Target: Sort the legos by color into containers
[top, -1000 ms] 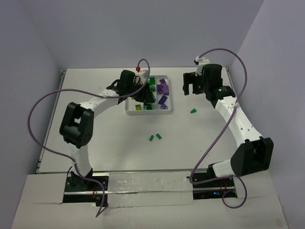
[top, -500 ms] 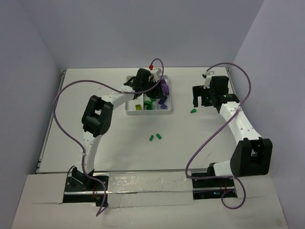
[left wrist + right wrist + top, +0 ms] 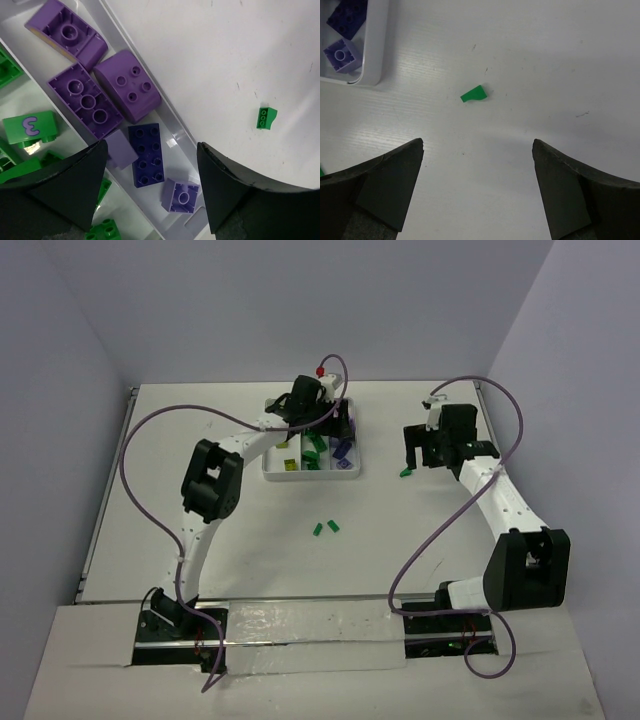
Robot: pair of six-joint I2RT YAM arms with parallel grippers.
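Purple bricks below left gripper: glossy plastic. Tray: shiny plastic. Table under right gripper: matt, faintly ribbed, scuffed.

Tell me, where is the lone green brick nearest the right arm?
In the top view the green brick lies on the table just right of the white tray, ahead of the open right gripper and touching neither.

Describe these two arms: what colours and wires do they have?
The left arm and right arm have white links and black joints. A purple cable loops along each. The left tool and right tool end in dark wedge-shaped fingers.
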